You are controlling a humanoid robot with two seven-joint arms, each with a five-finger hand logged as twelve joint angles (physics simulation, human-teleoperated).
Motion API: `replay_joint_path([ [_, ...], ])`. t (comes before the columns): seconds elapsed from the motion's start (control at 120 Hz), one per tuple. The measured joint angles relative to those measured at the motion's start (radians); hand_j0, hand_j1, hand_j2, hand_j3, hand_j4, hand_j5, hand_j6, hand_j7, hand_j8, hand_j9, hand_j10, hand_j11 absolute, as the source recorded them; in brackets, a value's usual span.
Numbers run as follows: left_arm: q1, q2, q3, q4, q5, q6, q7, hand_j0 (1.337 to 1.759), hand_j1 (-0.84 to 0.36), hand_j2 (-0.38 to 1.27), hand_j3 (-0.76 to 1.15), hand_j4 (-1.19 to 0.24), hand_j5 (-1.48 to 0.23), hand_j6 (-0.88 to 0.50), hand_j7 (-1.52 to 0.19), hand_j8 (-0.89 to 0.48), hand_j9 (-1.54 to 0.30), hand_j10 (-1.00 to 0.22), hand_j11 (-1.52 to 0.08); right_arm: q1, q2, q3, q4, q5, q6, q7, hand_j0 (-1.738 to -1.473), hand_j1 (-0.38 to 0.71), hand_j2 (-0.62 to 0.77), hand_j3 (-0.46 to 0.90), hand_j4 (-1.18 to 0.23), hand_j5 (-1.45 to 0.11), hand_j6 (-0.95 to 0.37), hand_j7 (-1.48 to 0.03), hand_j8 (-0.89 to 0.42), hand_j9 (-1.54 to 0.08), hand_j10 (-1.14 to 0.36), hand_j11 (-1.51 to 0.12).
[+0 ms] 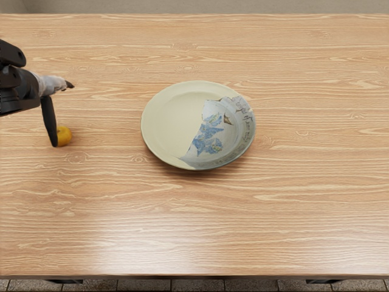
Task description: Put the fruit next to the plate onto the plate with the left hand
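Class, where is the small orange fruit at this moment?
In the head view, the small orange fruit lies on the wooden table near the left edge, well left of the plate, beside a downward-pointing finger of the left hand.

table (194, 231): light wood grain, fills view | floor (182, 286): brownish tiles below front edge

The table (285, 231) is light wood with a long running grain. It is smooth and softly sheened, with a pale glare on its near left part. The plate (164, 115) looks like glazed ceramic, cream and smooth, with a blue-and-white printed patch across its right side. The small orange fruit (64, 135) has a dull, matt skin. The left hand (44, 92) looks like matt black plastic with a pale grey section. Below the table's edge, the floor (182, 285) looks like rough stone paving.
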State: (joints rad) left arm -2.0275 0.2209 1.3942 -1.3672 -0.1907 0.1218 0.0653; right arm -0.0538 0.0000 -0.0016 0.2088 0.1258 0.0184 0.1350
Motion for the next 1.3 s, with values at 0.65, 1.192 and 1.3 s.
replay_joint_path([
  [0.65, 0.135, -0.03, -0.028, 0.005, -0.069, 0.128, -0.005, 1.658, 0.34, 0.0, 0.0, -0.01, -0.01, -0.01, -0.01, -0.01, -0.01, -0.01, -0.01, 0.0, 0.0, 0.0, 0.0, 0.0, 0.0, 0.0, -1.658, -0.34, 0.0, 0.0, -0.01, -0.01, -0.01, -0.01, -0.01, -0.01, -0.01, -0.01],
  [1.192, 0.231, -0.022, -0.031, 0.137, -0.014, 0.13, -0.007, 1.658, 0.33, 0.0, 0.0, -0.02, -0.02, -0.02, -0.02, -0.02, -0.02, -0.02, -0.02, 0.0, 0.0, 0.0, 0.001, 0.0, 0.0, 0.0, -1.658, -0.34, 0.0, 0.0, -0.01, -0.01, -0.01, -0.01, -0.01, -0.01, -0.01, -0.01],
  [1.3, 0.243, -0.02, -0.031, 0.161, -0.013, 0.13, -0.007, 1.658, 0.3, 0.01, 0.0, -0.04, -0.05, -0.04, -0.05, -0.04, -0.05, -0.04, -0.05, 0.0, 0.0, 0.0, 0.0, 0.0, 0.0, 0.0, -1.658, -0.34, 0.0, 0.0, -0.01, -0.01, -0.01, -0.01, -0.01, -0.01, -0.01, -0.01],
])
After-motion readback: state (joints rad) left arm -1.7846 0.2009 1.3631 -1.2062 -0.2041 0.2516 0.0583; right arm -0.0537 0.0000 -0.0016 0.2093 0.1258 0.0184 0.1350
